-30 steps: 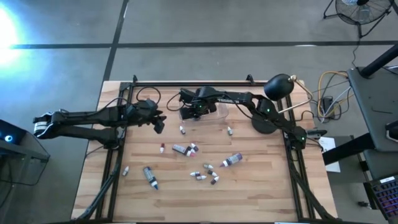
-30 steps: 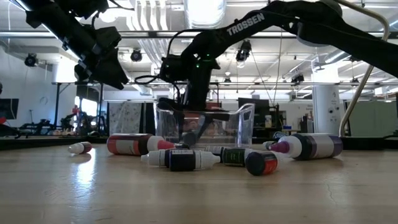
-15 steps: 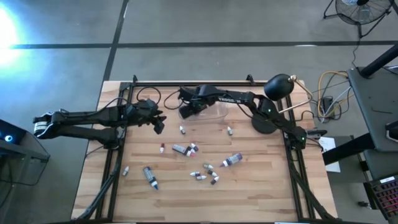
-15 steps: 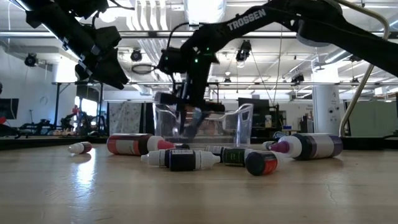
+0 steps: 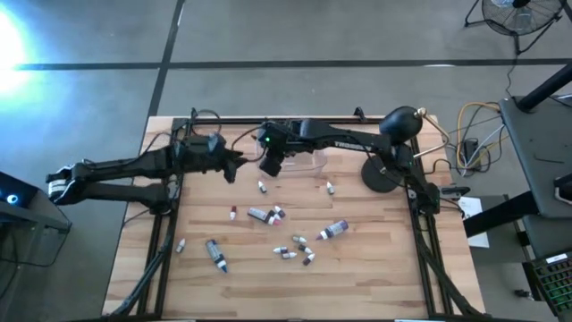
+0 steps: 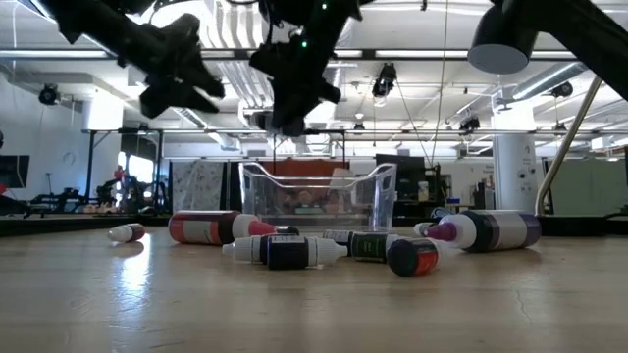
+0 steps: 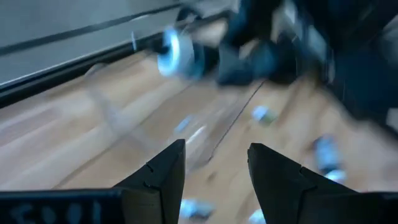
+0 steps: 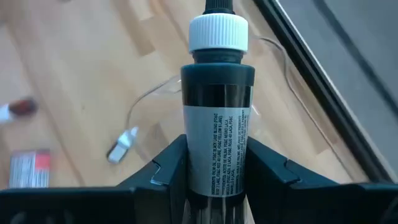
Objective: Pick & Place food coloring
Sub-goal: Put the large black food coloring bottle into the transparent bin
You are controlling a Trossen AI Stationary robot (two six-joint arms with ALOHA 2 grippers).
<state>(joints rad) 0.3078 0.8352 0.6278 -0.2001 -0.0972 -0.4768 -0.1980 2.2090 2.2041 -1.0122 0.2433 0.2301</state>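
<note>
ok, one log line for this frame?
right hand: shut on white-capped dark bottle, above clear box | left hand: open, empty, beside it

Right end effector: I have lifted it up out of the clear box; it now hangs above the box's left end, clamped on a dark bottle with a white cap

Left end effector: I have moved it toward the box; it is now just beside my right one, fingers apart with nothing between
</note>
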